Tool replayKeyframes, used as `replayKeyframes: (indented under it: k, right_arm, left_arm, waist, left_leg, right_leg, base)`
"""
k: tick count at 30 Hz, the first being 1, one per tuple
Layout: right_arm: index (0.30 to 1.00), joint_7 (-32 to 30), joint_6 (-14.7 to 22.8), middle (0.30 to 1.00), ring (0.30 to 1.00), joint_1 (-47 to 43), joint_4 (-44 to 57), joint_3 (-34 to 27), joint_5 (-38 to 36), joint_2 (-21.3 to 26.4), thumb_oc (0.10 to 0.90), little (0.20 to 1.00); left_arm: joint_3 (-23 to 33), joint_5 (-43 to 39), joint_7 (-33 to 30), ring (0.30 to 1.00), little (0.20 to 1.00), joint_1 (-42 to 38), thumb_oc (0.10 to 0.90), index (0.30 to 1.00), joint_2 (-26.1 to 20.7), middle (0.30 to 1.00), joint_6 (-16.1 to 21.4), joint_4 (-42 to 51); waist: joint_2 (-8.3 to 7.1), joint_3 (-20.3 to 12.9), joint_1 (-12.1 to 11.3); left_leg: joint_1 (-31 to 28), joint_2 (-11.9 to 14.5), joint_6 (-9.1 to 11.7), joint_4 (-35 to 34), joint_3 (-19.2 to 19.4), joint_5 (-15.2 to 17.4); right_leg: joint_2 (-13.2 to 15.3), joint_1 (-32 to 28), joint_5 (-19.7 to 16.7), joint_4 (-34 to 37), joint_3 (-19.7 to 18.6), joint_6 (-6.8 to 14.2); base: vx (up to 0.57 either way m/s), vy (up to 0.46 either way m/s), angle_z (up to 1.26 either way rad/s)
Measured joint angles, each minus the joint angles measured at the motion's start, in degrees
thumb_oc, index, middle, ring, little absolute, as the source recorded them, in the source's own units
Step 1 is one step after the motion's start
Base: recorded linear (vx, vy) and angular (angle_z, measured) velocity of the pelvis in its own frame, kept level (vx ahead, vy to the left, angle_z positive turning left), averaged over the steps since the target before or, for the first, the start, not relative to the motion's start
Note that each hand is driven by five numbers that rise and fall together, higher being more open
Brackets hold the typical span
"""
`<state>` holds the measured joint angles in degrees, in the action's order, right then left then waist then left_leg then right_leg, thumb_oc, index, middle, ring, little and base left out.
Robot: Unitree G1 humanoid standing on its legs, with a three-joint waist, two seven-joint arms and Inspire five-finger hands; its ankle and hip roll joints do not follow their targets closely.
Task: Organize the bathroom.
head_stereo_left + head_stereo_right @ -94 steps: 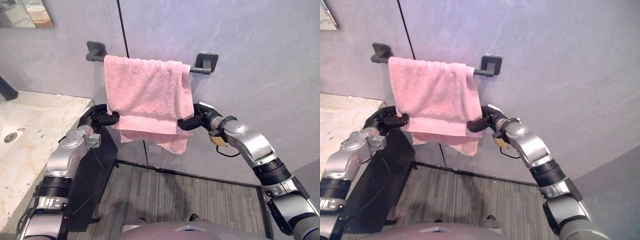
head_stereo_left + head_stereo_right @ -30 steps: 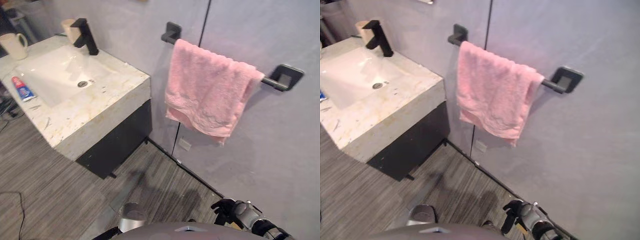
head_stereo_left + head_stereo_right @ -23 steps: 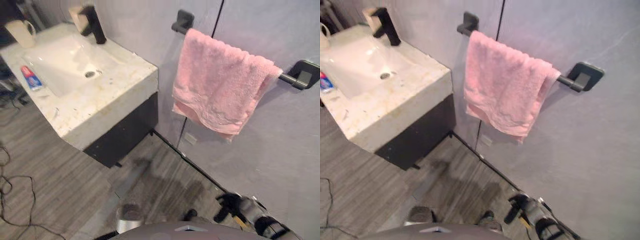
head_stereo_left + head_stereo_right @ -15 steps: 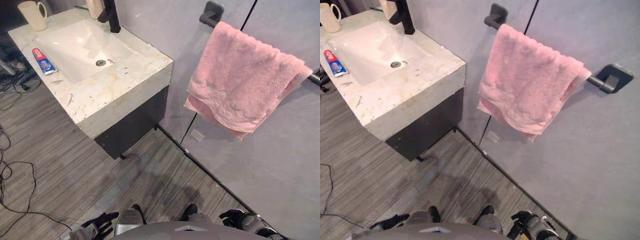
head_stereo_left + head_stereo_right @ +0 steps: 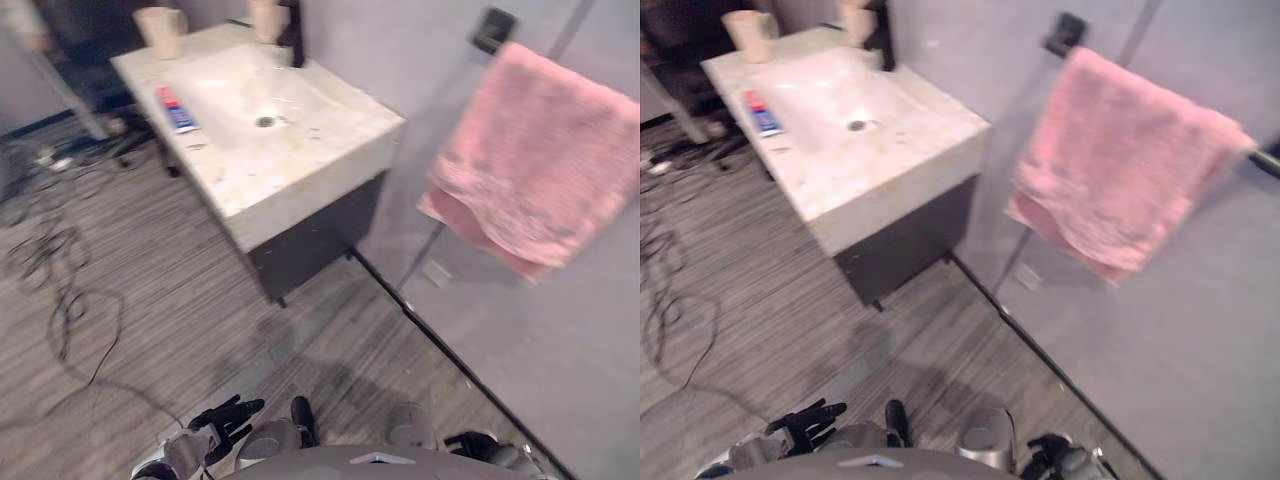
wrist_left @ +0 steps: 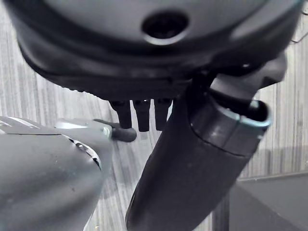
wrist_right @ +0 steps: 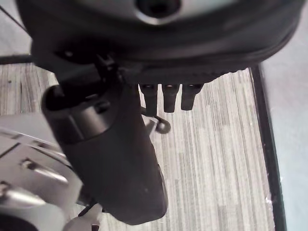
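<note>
A pink towel (image 5: pixel 545 170) hangs folded over the black wall bar (image 5: pixel 495 28) at the right, with nothing touching it. My left hand (image 5: pixel 215 425) is low by the floor at the bottom of the eye views, fingers spread and empty. The left wrist view shows its fingers (image 6: pixel 143 115) straight over bare floor. My right hand (image 5: pixel 1055 458) is low at the bottom right, far below the towel. Its fingers (image 7: pixel 166 101) point straight in the right wrist view and hold nothing.
A pale marble vanity (image 5: pixel 300 160) with a white basin stands at the left against the wall, on a dark cabinet. On it are a toothpaste tube (image 5: pixel 178 108), a beige mug (image 5: pixel 160 30), a second cup (image 5: pixel 265 18) and a black faucet (image 5: pixel 292 30). Grey striped floor lies in front.
Both hands have let go of the towel's lower corners and dropped to the bottom of the view. The camera has swung, so the vanity and the floor now show.
</note>
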<state>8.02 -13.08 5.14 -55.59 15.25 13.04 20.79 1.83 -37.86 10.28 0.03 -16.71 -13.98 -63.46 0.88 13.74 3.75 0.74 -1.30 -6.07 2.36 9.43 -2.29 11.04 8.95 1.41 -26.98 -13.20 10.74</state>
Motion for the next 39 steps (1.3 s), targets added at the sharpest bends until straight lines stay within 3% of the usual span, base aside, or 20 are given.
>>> replayKeyframes:
  k: [1,3,4,5,8,10,12,13,14,15,16,17,19,20,24,29,30,34,35,39]
  right_arm:
    - [0.9,-0.3,0.2,0.9,0.9,0.3,-0.5,0.1,0.0,-0.1,0.8,0.9]
    - [0.9,-1.5,2.1,0.9,0.9,-1.5,-3.1,1.2,0.2,-0.6,0.8,0.9]
    - [0.9,-1.7,2.4,0.9,0.9,-2.3,-5.1,1.5,0.2,-1.0,0.8,0.9]
    - [0.9,-2.7,3.0,0.9,0.9,-6.3,-8.8,2.2,0.3,-0.9,0.8,0.9]
    - [0.9,-3.6,5.8,0.9,0.9,-9.4,-7.6,2.6,0.0,-0.8,0.8,0.9]
    - [0.9,-3.5,6.3,0.9,0.9,-9.1,-6.1,4.0,-0.1,-1.2,0.8,0.9]
    - [0.9,-3.7,6.1,0.9,0.9,-8.9,-6.2,4.6,-0.3,-0.9,0.8,0.9]
    - [0.9,-3.7,6.1,0.9,0.9,-8.4,-5.9,4.9,-0.5,0.2,0.8,0.9]
    - [0.9,-4.0,5.9,0.9,0.9,-8.0,-5.4,4.9,-0.8,0.7,0.8,0.9]
    - [0.9,-4.2,5.3,0.9,0.9,-7.2,-5.3,5.0,-1.3,0.1,0.8,0.9]
    - [0.9,-4.2,5.0,0.9,0.9,-6.2,-5.5,4.9,-2.2,-0.4,0.8,0.9]
    - [0.9,-4.2,4.4,0.9,0.9,-6.6,-5.5,4.8,-2.5,-0.5,0.8,0.9]
    - [0.9,-4.5,3.4,0.9,0.9,-7.4,-5.0,5.1,-2.6,-0.5,0.8,0.9]
    - [0.9,-4.6,3.4,0.9,0.9,-7.2,-5.0,5.2,-2.7,-0.5,0.8,0.9]
    - [0.9,-4.7,3.1,0.9,0.9,-8.6,-5.3,5.0,-3.1,-0.4,0.8,0.9]
    - [0.9,-5.7,3.5,0.9,0.9,-10.5,-6.6,2.9,-5.4,-0.1,0.8,0.9]
    - [0.9,-6.4,3.7,0.9,0.9,-10.7,-6.7,2.1,-5.6,-0.4,0.8,0.9]
    - [0.9,-6.4,3.9,0.9,0.9,-10.3,-6.7,0.9,-5.3,-0.4,0.8,0.9]
    - [0.9,-6.4,3.5,0.9,0.9,-9.7,-4.7,0.8,-5.0,-0.2,0.8,0.9]
    - [0.9,-6.5,3.0,0.9,0.9,-8.0,-1.3,-0.6,-4.3,1.1,0.8,0.9]
  left_arm:
    - [-1.5,-0.1,-0.4,0.9,0.9,-0.1,0.8,0.9,-0.9,0.9,-0.2,0.3]
    - [-4.3,-1.2,-1.5,0.9,0.9,-0.5,0.8,0.9,-2.6,0.9,-1.3,1.1]
    - [-4.3,-2.3,-2.1,0.9,0.9,-0.6,0.8,0.9,-3.0,0.9,-1.0,1.1]
    - [-3.2,-4.2,-2.9,0.9,0.9,0.0,0.8,0.9,-1.9,0.9,0.1,1.0]
    - [-1.5,-4.4,-3.6,0.9,0.9,3.7,0.8,0.9,-0.3,0.9,-0.6,-0.6]
    - [-0.1,-4.4,-2.6,0.9,0.9,3.1,0.8,0.9,0.1,0.9,0.6,-0.3]
    - [2.1,-4.5,-2.3,0.9,0.9,2.3,0.8,0.9,0.2,0.9,1.2,-0.6]
    - [2.4,-4.5,-2.4,0.9,0.9,3.0,0.8,0.9,0.9,0.9,1.3,-0.9]
    - [2.1,-4.5,-2.6,0.9,0.9,2.6,0.8,0.9,1.7,0.9,1.4,-0.1]
    - [2.4,-4.7,-2.7,0.9,0.9,2.5,0.8,0.9,0.8,0.9,1.6,1.1]
    - [2.8,-4.9,-2.6,0.9,0.9,1.9,0.8,0.9,0.3,0.9,1.8,2.0]
    - [2.8,-4.9,-2.7,0.9,0.9,1.1,0.8,0.9,0.5,0.9,1.5,2.2]
    - [5.9,-4.6,-2.5,0.9,0.9,1.4,0.8,0.9,1.0,0.9,1.4,1.1]
    - [6.0,-4.5,-2.6,0.9,0.9,0.6,0.8,0.9,0.8,0.9,1.4,0.4]
    - [4.6,-3.7,-2.8,0.9,0.9,-0.7,0.8,0.9,0.3,0.9,1.3,0.4]
    - [-1.5,-4.5,-2.6,0.9,0.9,-2.8,0.8,0.9,0.4,0.9,1.1,0.0]
    - [-1.5,-4.5,-2.5,0.9,0.9,-4.3,0.8,0.9,1.2,0.9,1.2,0.2]
    - [-2.0,-4.5,-2.3,0.9,0.9,-3.8,0.8,0.9,2.1,0.9,1.2,1.6]
    - [-2.0,-4.5,-2.4,0.9,0.9,-3.4,0.8,0.9,1.9,0.9,1.1,1.7]
    - [-2.0,-4.5,-2.3,0.9,0.9,-1.1,0.8,0.9,0.8,0.9,-0.2,2.7]
  waist:
    - [0.27,0.0,1.6]
    - [0.29,-0.5,2.5]
    - [-0.61,-0.8,2.0]
    - [-0.1,-0.3,-1.8]
    - [1.63,0.5,-2.6]
    - [0.75,1.0,-2.1]
    - [-1.16,2.1,-2.8]
    - [0.74,1.8,-3.0]
    - [2.57,2.2,-3.1]
    - [0.96,2.4,-3.0]
    - [-0.92,2.8,-2.8]
    - [-1.35,3.2,-3.1]
    - [-3.04,3.8,-3.4]
    - [-3.21,3.9,-3.2]
    - [-3.41,4.1,-1.7]
    - [-0.4,3.1,-0.2]
    - [0.11,3.8,-0.2]
    - [0.11,3.6,-0.3]
    - [0.24,3.7,-0.3]
    - [-0.26,3.8,-0.6]
  left_leg:
    - [1.0,0.2,-0.4,-0.3,-1.4,-1.3]
    - [2.7,0.3,1.1,-3.1,-2.8,-5.0]
    - [2.9,0.0,2.5,-4.8,-1.9,-6.0]
    - [3.1,0.3,5.1,-7.2,-0.2,-6.1]
    - [3.7,3.2,7.0,-7.4,0.9,-6.3]
    - [4.9,3.8,9.8,-7.1,-1.3,-4.6]
    - [6.8,3.1,8.6,1.1,-1.2,-1.0]
    - [6.3,4.4,8.7,2.7,-0.8,2.2]
    - [5.9,6.2,7.7,1.1,-1.6,2.3]
    - [5.8,5.4,8.7,0.1,-2.3,2.7]
    - [5.7,3.8,9.1,-0.7,-2.2,2.3]
    - [5.9,4.2,8.7,-0.5,-2.8,2.0]
    - [4.5,6.2,10.7,10.3,-3.8,3.3]
    - [4.6,7.3,12.2,14.4,-4.4,4.4]
    - [4.4,10.4,12.5,19.4,-6.4,4.7]
    - [3.2,9.2,12.0,12.6,-8.0,9.8]
    - [2.3,6.8,9.4,9.2,-6.8,10.5]
    - [1.2,0.8,6.6,7.1,-4.5,9.8]
    - [2.0,-0.7,5.7,8.9,-3.9,10.6]
    - [2.2,-2.8,3.9,12.5,-1.5,13.3]
  right_leg:
    - [-2.7,1.2,1.5,-3.0,-1.7,-0.4]
    - [-5.2,4.1,2.2,-5.6,5.6,-1.6]
    - [-5.3,4.6,-0.1,-1.4,9.6,-3.1]
    - [-4.3,1.8,0.7,8.5,14.5,-4.9]
    - [-7.1,-2.9,-0.3,19.1,15.1,-6.1]
    - [-7.9,-2.4,0.4,21.6,15.3,-7.1]
    - [-7.1,-3.1,-0.3,22.8,16.5,-7.6]
    - [-9.0,-4.1,-0.7,22.8,18.1,-7.6]
    - [-11.1,-2.7,1.1,17.6,19.1,-9.9]
    - [-10.8,-2.0,3.2,15.1,19.0,-10.5]
    - [-9.9,-2.3,2.0,16.8,18.5,-11.9]
    - [-9.9,-2.2,2.1,17.6,18.6,-11.8]
    - [-8.7,-4.4,-1.6,20.9,20.3,-15.0]
    - [-8.5,-4.8,-1.6,21.1,20.8,-15.1]
    - [-7.0,-4.9,-1.5,20.9,22.2,-14.7]
    - [-3.8,-1.5,-3.0,18.7,22.9,-10.1]
    - [-1.7,-0.5,-2.5,16.8,21.2,-8.6]
    - [4.1,-0.3,-4.4,17.4,18.8,-5.6]
    - [6.1,-0.4,-6.0,17.9,18.9,-3.2]
    - [8.3,-0.3,-9.1,18.0,18.7,-2.8]
  base:
    - [-0.38,0.008,1.85]
    - [-0.17,-0.113,1.45]
    - [-0.15,-0.165,0.16]
    - [-0.2,-0.196,-0.49]
    - [-0.17,-0.201,-0.51]
    - [-0.06,-0.143,0.39]
    - [-0.08,-0.189,0.41]
    - [-0.04,-0.12,0.41]
    - [-0.02,-0.065,0.59]
    - [-0.02,-0.063,0.74]
    - [-0.03,-0.068,0.67]
    - [-0.04,-0.05,0.28]
    - [-0.08,0.005,0.09]
    - [-0.07,0.04,0.3]
    - [-0.05,0.18,0.27]
    - [-0.04,0.432,0.15]
    - [-0.04,0.533,0.14]
    - [-0.01,0.427,0.09]
    - [0.03,0.353,-0.04]
    - [0.03,0.313,-0.23]
